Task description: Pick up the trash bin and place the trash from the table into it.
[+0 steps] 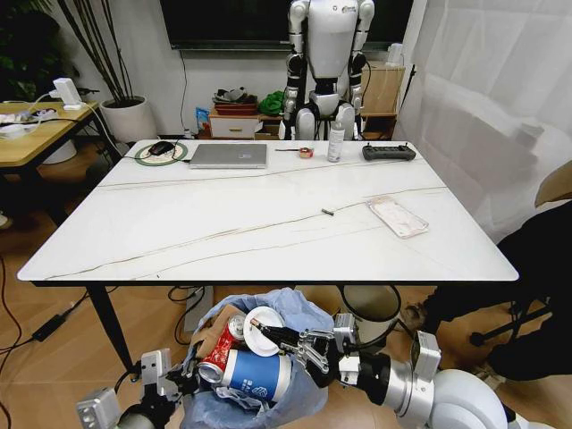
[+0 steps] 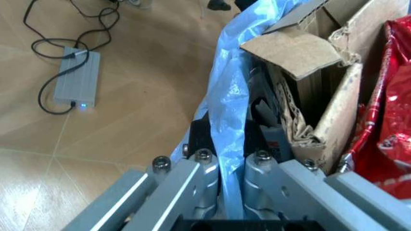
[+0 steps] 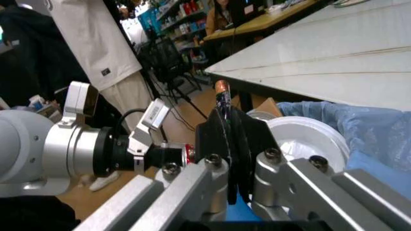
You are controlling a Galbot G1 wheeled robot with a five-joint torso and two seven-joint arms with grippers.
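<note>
Already near end: trash bin (image 1: 268, 393) below bench (image 1: 268, 223) edge, holding cardboard, can, cup, lid. Left pincer (image 2: 224, 192) clamped on blue bag rim. Right pincer (image 1: 290, 344) over bin, grip unclear. Clear plastic package (image 1: 398, 215) remains on bench; next needs reach there.

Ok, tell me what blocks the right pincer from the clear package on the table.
No object stands by the clear package. The right pincer sits low over the trash bin, so the table edge lies between.

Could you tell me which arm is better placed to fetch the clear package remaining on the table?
Right. The package lies on the table's right side, and the left gripper is clamped on the bin's bag, while the right gripper sits at the bin rim.
</note>
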